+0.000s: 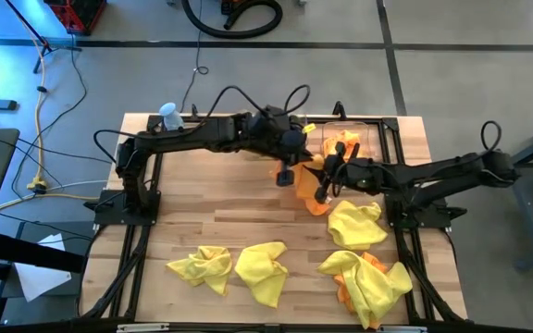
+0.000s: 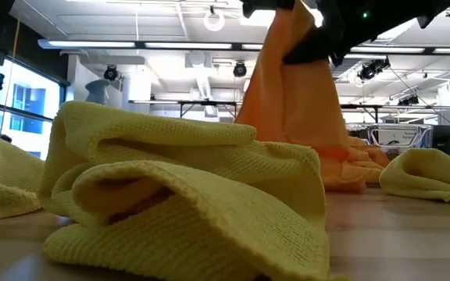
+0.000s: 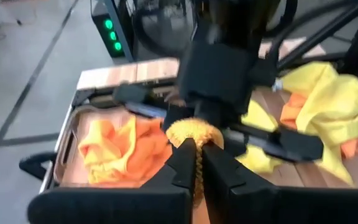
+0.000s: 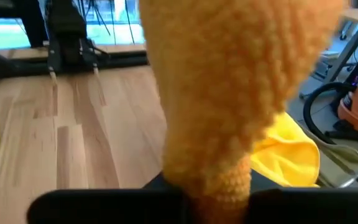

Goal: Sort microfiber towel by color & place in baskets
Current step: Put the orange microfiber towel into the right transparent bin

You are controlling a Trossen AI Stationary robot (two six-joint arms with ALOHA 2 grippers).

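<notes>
Above the table's far middle, hanging long-axis down: orange towel (image 1: 290, 171), pinched by both left gripper (image 1: 285, 176) and right gripper (image 1: 323, 196); basket (image 1: 375, 129) just beyond, nearer the right arm.

Soft, nubby terry cloth, matt, on the orange towel (image 4: 229, 93) and the yellow towels (image 2: 186, 195). Smooth, pale wood planks with a slight sheen on the table (image 1: 220, 199). Clear, glossy plastic on the basket (image 3: 64, 146). Matt black plastic or metal on the left gripper (image 3: 197, 171).
</notes>
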